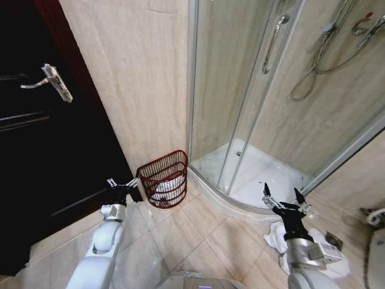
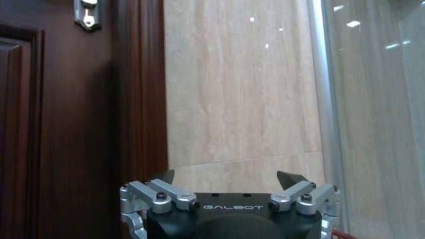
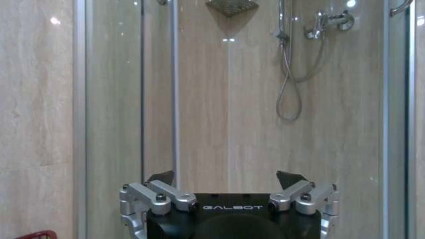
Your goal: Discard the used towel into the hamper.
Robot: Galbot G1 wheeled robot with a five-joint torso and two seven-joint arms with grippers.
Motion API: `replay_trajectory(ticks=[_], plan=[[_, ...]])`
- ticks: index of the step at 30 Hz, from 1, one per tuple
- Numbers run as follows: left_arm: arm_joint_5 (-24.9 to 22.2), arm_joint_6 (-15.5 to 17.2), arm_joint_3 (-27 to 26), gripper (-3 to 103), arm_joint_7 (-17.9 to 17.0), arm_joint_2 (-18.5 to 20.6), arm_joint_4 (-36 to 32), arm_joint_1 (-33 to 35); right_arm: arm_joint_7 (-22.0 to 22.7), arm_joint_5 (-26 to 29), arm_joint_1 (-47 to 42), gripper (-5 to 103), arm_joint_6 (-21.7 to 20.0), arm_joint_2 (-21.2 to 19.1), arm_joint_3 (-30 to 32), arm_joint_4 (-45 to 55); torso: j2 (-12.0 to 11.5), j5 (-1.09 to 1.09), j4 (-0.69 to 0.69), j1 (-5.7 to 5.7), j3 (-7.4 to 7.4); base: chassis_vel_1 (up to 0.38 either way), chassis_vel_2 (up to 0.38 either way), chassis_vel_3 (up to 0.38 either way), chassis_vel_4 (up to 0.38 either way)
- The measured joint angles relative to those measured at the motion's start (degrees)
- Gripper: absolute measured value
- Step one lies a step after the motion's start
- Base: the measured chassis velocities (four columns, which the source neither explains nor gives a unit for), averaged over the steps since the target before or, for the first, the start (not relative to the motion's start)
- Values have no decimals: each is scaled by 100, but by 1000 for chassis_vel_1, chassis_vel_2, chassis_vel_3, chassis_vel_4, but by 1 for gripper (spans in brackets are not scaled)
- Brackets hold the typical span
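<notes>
Scanning from the left, a dark wooden door (image 1: 36, 150) with a metal handle (image 1: 51, 81) is seen, then the left gripper (image 1: 122, 183), held low just beside the hamper (image 1: 163, 179) with its jaws spread open and nothing between them. The hamper is set on the tiled floor (image 1: 198, 241) against the beige wall (image 1: 132, 78), between the door and the glass shower enclosure (image 1: 252, 108); something white is already seen inside it through the slats. Further right, the right gripper (image 1: 284, 203) is raised in front of the shower tray, jaws also wide open and empty. A white towel (image 1: 277, 238) is seen crumpled on the floor beneath and partly behind the right arm, near the shower's curved base; this is judged to be the used towel, not yet picked up. Risks from here: the towel is partly hidden by the arm, so a descent could be misjudged and only a thin fold pinched, letting it slip on the way over. A trailing corner could be dragged along the floor or snagged on the hamper's rim. The light wire hamper could be tipped or pushed aside if knocked by either arm.
</notes>
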Motion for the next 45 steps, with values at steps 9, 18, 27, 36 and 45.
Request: replay_trajectory(ticks=[9, 18, 27, 36, 45], plan=[[12, -15, 0, 100, 0, -2, -11, 18, 2, 24, -15, 100, 29, -17, 14, -3, 0, 1, 1, 0, 0, -70, -68, 68, 77], [67, -30, 28, 100, 4, -6, -12, 35, 4, 103, -55, 100, 64, -42, 77, -5, 0, 1, 0, 0, 0, -62, -58, 64, 52], [103, -66, 57, 100, 6, -2, 30, 36, 3, 110, -48, 100, 68, -37, 80, -24, 0, 1, 0, 0, 0, -62, -64, 64, 58], [84, -56, 81, 100, 8, 14, 23, 27, 1, 104, -48, 100, 72, -20, 82, -33, 0, 1, 0, 0, 0, -61, -65, 59, 67], [57, -53, 102, 100, 26, 65, 50, -3, -4, 68, -53, 100, 100, 27, 78, -37, 0, 0, 0, 0, 0, -76, -67, 74, 67]])
